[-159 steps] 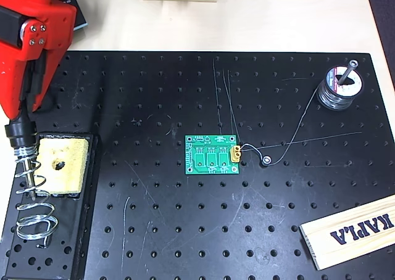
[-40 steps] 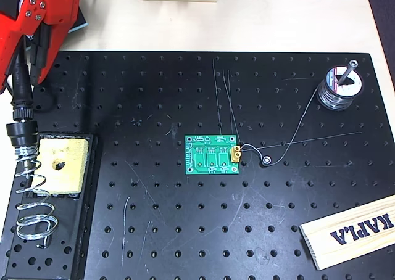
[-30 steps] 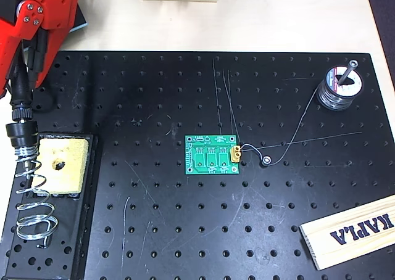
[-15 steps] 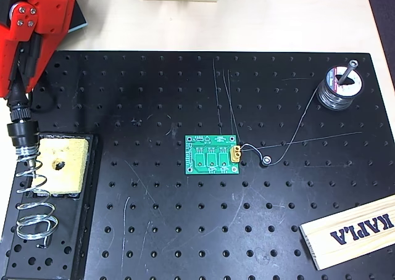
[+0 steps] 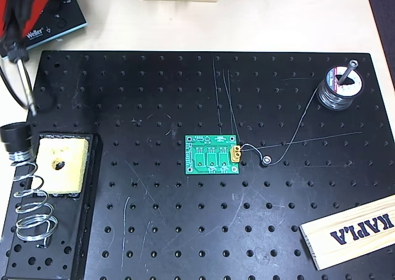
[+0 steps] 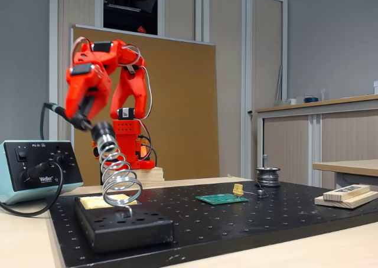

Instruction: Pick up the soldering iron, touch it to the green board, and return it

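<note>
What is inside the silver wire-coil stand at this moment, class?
Nothing: the wire-coil stand is empty. The soldering iron is lifted clear of it, held in the gripper. Its metal tip shows above the black board; the gripper hides most of the handle.

On the perforated board, the green board lies near the middle. The coil stand sits at the left edge, the solder spool by the far right corner, the wooden block at the near right corner. The control box stands off the far left corner.
</note>
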Action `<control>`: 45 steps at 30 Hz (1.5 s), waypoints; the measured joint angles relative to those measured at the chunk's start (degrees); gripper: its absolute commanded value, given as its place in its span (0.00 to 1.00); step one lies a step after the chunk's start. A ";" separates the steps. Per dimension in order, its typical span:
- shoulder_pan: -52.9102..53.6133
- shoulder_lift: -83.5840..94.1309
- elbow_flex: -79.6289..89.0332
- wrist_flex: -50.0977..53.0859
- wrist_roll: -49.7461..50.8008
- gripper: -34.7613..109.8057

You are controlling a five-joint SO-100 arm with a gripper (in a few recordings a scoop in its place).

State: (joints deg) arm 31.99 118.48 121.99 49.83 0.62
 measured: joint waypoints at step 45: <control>-40.87 -14.59 6.77 4.48 40.17 0.24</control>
State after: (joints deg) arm -8.88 103.89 128.76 54.32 40.78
